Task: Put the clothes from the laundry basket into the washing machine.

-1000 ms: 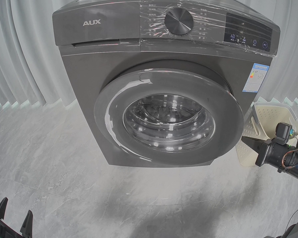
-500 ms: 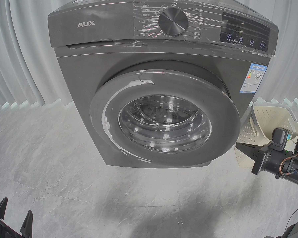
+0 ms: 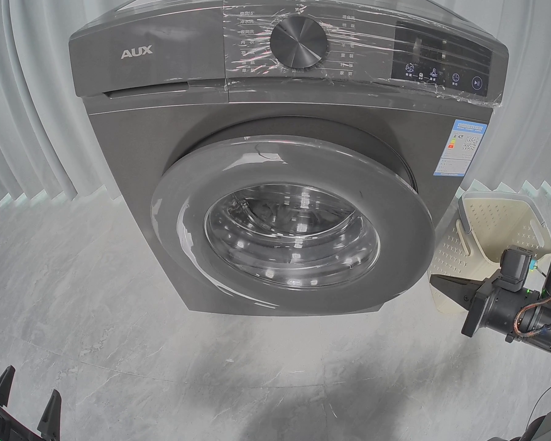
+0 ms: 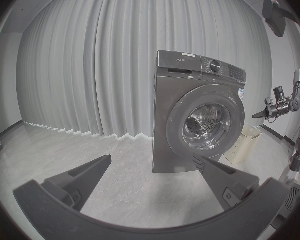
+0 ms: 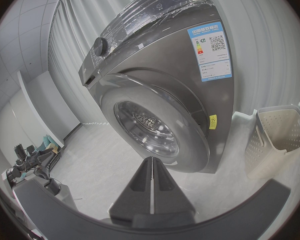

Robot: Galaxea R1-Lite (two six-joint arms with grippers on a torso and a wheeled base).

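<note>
Shifted leftward by the head camera's move, the washing machine [image 3: 165, 130] shows its door [image 3: 404, 228] shut, blocking loading, while the laundry basket [image 3: 502, 215] on the floor by its right corner stands untouched by the empty, pinched-together right gripper [image 3: 436, 280]; the left gripper [image 3: 32, 382] is spread apart.

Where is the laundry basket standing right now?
In the head view, the basket stands on the floor at the robot's right, close beside the washing machine; the right gripper is in front of it.

Camera nearer washing machine [image 3: 159, 136], right pincer [image 3: 438, 281] slightly lower before laundry basket [image 3: 502, 218]
</note>
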